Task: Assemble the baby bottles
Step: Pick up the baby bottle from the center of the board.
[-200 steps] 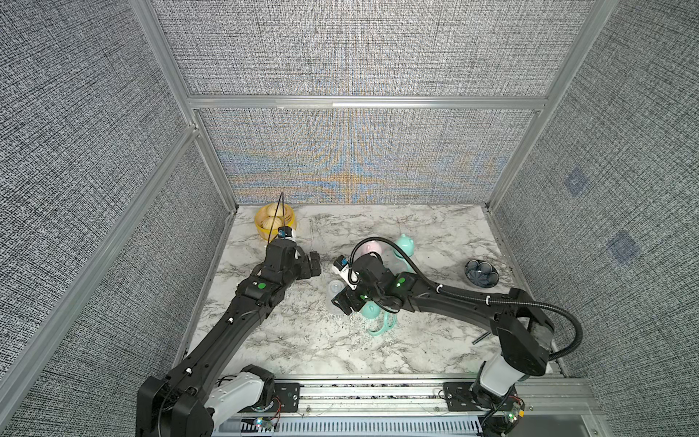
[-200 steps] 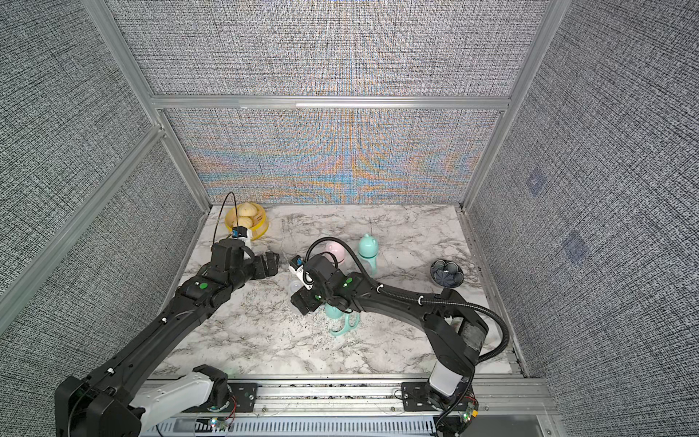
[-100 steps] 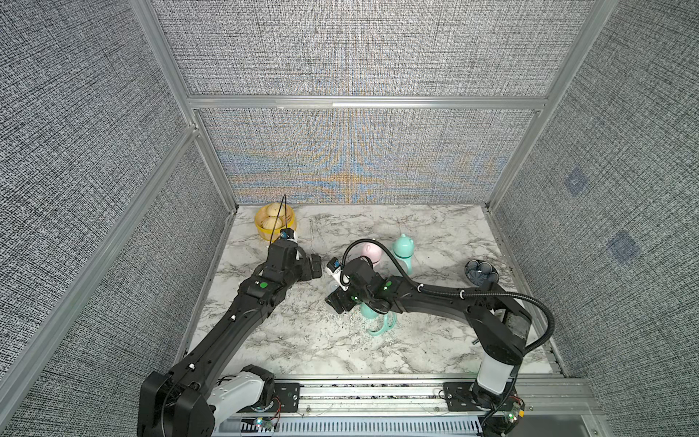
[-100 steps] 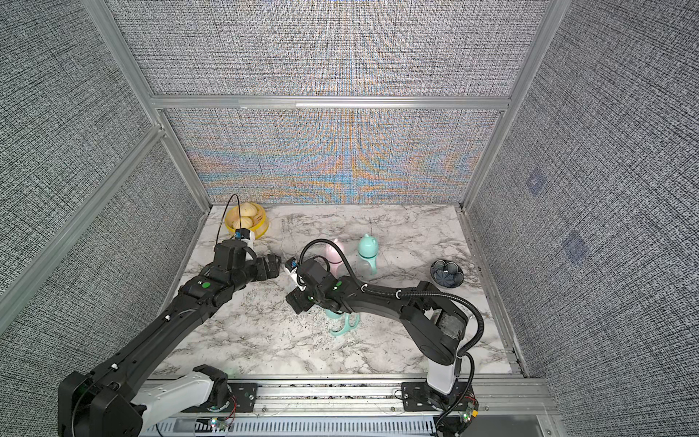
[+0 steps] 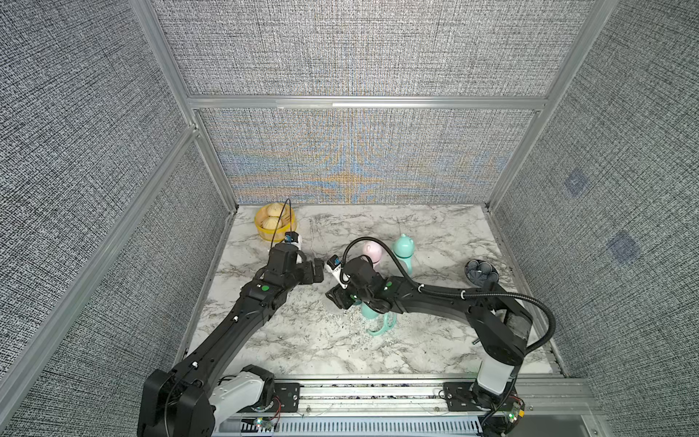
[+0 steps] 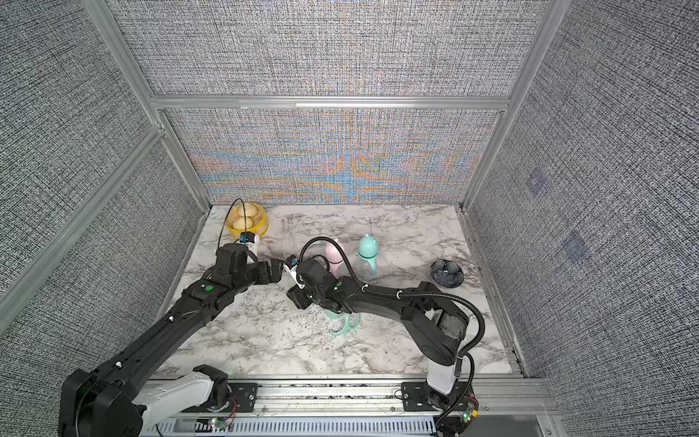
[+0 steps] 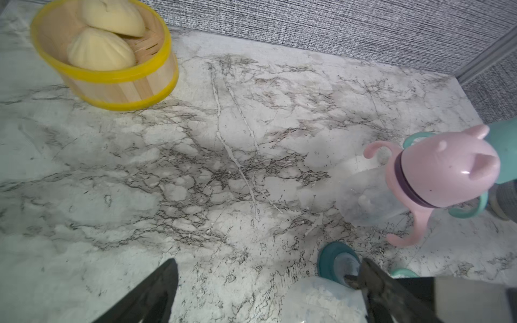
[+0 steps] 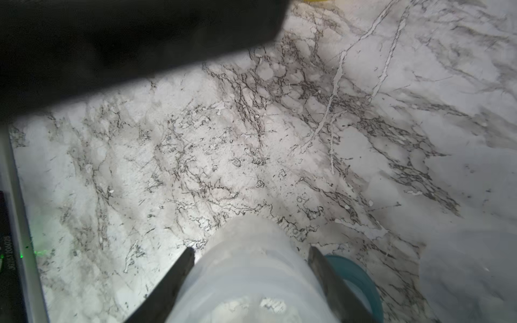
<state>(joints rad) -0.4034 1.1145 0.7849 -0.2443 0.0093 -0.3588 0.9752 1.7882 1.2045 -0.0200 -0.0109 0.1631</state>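
A clear bottle [image 8: 251, 279] stands on the marble with my right gripper [image 8: 251, 250] shut on it, one finger against each side. A teal collar [image 8: 361, 282] lies right beside that bottle, also seen as the teal collar [image 7: 333, 258] in the left wrist view. My right gripper [image 5: 338, 299] hangs low mid-table in both top views, over a mint looped handle [image 5: 382, 326]. My left gripper [image 7: 268, 282] is open and holds nothing; it [image 5: 317, 270] points at the right wrist. Behind stand a pink-capped bottle [image 5: 372, 251] and a mint-capped bottle [image 5: 404, 248].
A yellow basket [image 5: 291, 223] with buns stands at the back left. A dark patterned bowl [image 5: 480, 271] sits at the right. The two wrists are close together mid-table. The pink-capped bottle [image 7: 436, 173] stands near the left gripper.
My right gripper has edged a little to the left and its jaws have narrowed onto the clear bottle. The left arm has hardly moved.
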